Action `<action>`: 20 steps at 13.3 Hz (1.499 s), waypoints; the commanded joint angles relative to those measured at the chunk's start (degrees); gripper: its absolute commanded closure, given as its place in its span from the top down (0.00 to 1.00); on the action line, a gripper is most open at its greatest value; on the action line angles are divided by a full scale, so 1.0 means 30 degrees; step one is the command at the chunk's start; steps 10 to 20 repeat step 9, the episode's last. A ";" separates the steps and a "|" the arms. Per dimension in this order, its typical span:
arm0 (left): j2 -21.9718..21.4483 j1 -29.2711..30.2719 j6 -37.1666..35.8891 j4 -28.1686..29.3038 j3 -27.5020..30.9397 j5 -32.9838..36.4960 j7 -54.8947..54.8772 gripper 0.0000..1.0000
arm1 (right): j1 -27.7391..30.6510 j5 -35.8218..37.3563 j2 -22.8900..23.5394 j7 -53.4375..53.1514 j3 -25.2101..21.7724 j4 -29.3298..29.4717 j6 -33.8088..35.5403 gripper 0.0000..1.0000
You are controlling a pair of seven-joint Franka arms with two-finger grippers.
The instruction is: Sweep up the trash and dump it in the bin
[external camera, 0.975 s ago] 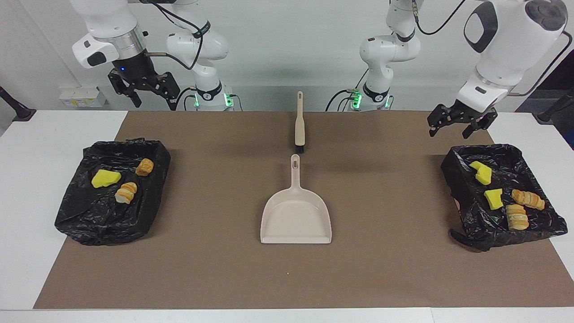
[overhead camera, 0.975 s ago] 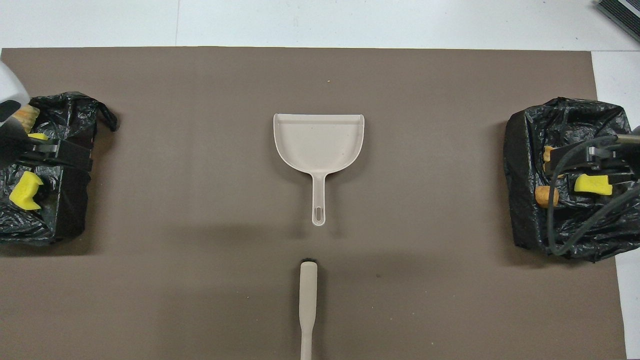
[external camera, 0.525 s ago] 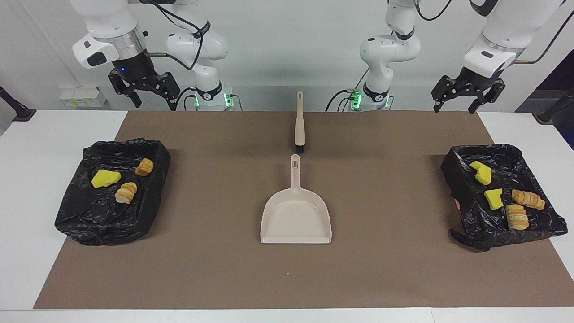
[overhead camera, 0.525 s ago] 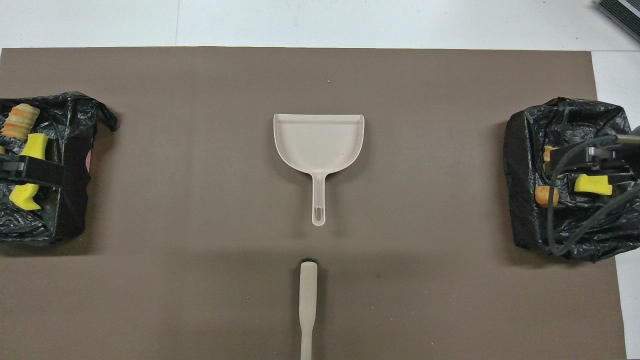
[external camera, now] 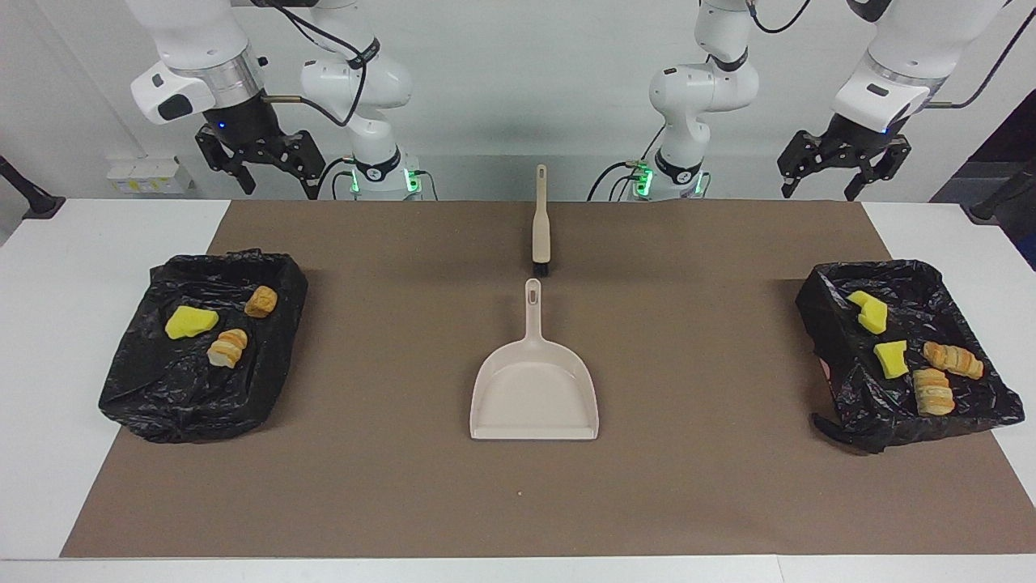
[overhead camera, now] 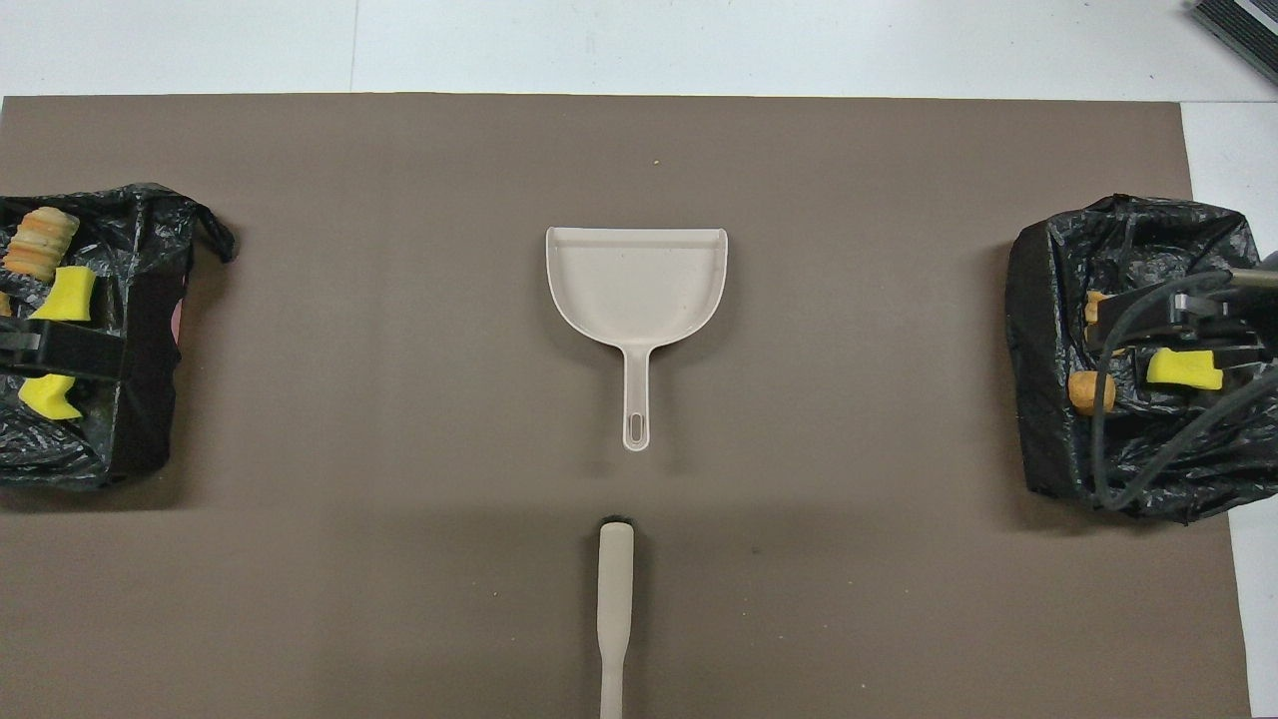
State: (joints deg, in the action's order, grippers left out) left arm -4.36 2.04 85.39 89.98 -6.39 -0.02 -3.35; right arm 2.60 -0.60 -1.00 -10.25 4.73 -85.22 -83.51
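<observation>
You can see a big brown mat (external camera: pixel 405 486) lying on the white surface (external camera: pixel 48 324), and in the middle of the mat sits a beige plastic dustpan (external camera: pixel 534 397) with its long handle pointing toward the robots. A small beige brush with black bristles (external camera: pixel 540 223) lies on the mat nearer to the robots than the dustpan, close to the handle tip but not touching it. All the trash is already in two bins lined with crinkly black plastic bags. The bin at the right arm's end of the surface (external camera: pixel 162 397) holds one bright yellow foam sponge chunk (external camera: pixel 190 322) and two golden-brown striped bread pieces (external camera: pixel 261 301), with the second one (external camera: pixel 227 348) just beside the sponge. The bin at the left arm's end (external camera: pixel 842 405) holds two yellow sponge chunks (external camera: pixel 868 312) (external camera: pixel 891 359) and two more striped bread pieces (external camera: pixel 953 359) (external camera: pixel 932 392). Your right hand (external camera: pixel 259 172) hangs up high in the air at the robots' edge of the surface, toward the right arm's end, with its fingers spread wide and nothing in them. Your left hand (external camera: pixel 834 174) hangs up high at the robots' edge too, toward the left arm's end, also spread wide and holding nothing. Neither hand touches the dustpan, the brush or a bin
</observation>
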 commanded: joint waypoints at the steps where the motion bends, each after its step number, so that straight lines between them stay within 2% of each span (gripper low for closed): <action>1: -0.0334 0.0051 0.0306 0.0593 0.0020 -0.0022 0.0790 1.00 | 0.0157 -0.0298 -0.0369 0.0398 0.0006 -0.0480 -0.0260 1.00; 3: -0.0334 -0.0007 0.0393 0.0651 -0.0009 -0.0023 0.1703 1.00 | 0.0157 -0.0298 -0.0369 0.0369 0.0006 -0.0480 -0.0260 1.00; 20: -0.0334 -0.0241 -0.0074 0.0593 -0.0009 -0.0023 0.1646 1.00 | 0.0157 -0.0298 -0.0398 0.0369 0.0006 -0.0481 -0.0260 1.00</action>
